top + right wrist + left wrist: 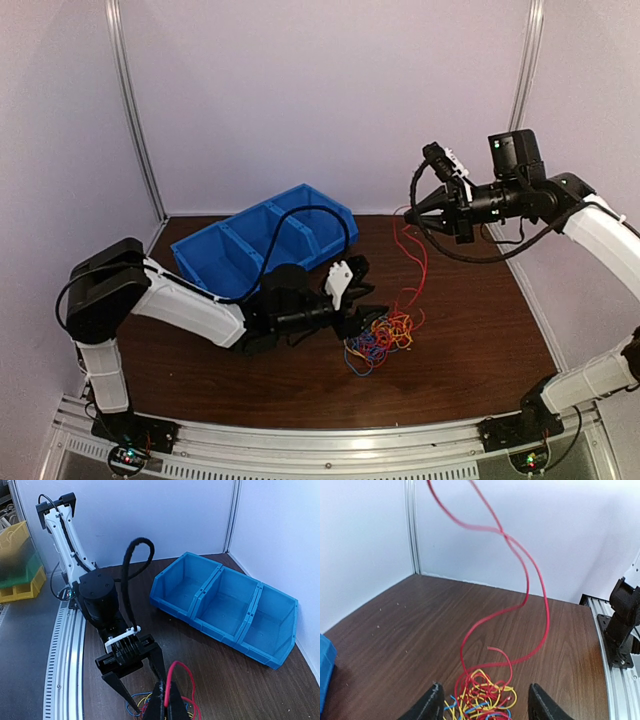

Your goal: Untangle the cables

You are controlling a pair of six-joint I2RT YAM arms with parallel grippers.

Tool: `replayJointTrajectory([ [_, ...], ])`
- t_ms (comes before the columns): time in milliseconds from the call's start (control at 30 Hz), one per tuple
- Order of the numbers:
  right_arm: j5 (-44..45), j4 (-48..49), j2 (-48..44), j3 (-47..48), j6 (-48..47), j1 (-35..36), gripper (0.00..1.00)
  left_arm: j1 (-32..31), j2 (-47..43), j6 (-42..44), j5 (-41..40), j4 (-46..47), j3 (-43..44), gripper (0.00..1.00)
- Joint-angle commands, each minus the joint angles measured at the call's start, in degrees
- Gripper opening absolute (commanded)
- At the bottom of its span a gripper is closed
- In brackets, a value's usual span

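Observation:
The cables lie as a tangle [380,335] of red, blue and yellow wires on the brown table. My left gripper [362,305] is low at the tangle's left edge. In the left wrist view its gripper [486,702] stands open, fingers either side of the tangle [481,695], gripping nothing. My right gripper [415,212] is raised at the back right, shut on a red cable [412,262] that hangs in loops down to the tangle. The right wrist view shows that gripper [166,687] pinching the red cable [172,672] above the open left gripper [145,695]. The red cable [536,582] climbs out of frame.
A blue bin [265,245] with three compartments sits at the back left of the table, behind the left arm; it appears again as the blue bin [225,602]. White walls close the back and sides. An aluminium rail [330,440] runs along the near edge.

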Motion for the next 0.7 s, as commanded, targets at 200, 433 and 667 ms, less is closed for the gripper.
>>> replayJointTrajectory([
  [200, -3.3, 5.3, -1.3, -3.3, 2.6, -0.1, 0.0, -0.3, -4.8, -5.9, -0.7, 0.5, 6.7, 0.73],
  [433, -5.0, 5.5, -1.3, -4.0, 2.6, -0.1, 0.0, -0.2, -3.8, -8.6, -0.9, 3.1, 11.1, 0.73],
  [667, -6.2, 6.0, -1.3, -4.5, 2.9, 0.0, 0.0, 0.3, -0.8, -9.2, 0.4, 5.2, 15.0, 0.66],
])
